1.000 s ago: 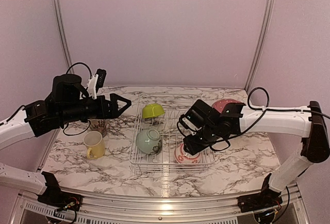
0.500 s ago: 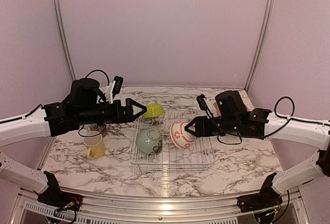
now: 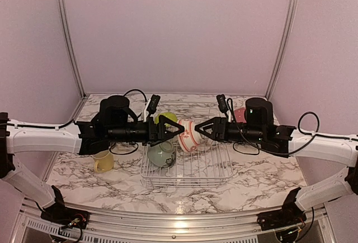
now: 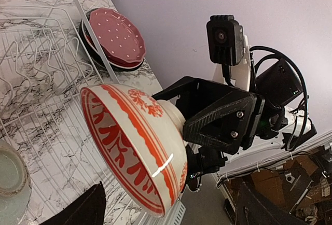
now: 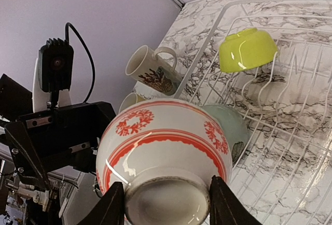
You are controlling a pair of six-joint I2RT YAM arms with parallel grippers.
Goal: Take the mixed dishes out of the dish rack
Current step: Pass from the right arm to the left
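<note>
Moved since half a second ago: both arms swung inward to meet over the rack, and the red-patterned bowl rose with the right one.

- Dish rack (image 3: 187, 185): on the tabletop (image 3: 263, 178); pale-green bowl (image 3: 161, 154) in its left half.
- Yellow mug (image 3: 102, 162): on the tabletop, left of the rack.
- Red-patterned bowl (image 3: 189, 135): airborne above the rack, on its side, axis running along the line of the two arms, mouth to the left arm, foot to the right.
- Right gripper (image 3: 201, 130): jaws clamped on the bowl's foot.
- Left gripper (image 3: 170, 130): jaws wide, empty, just beside the rim; contact cannot be told. Judged a handover, this arm next to close.
- Lime bowl (image 5: 247, 49): inverted at the rack's far left.
- Cream patterned mug (image 5: 153, 69): outside the rack's left wall.
- Red plate (image 4: 115, 37): stacked beyond the rack's far right corner.
</note>
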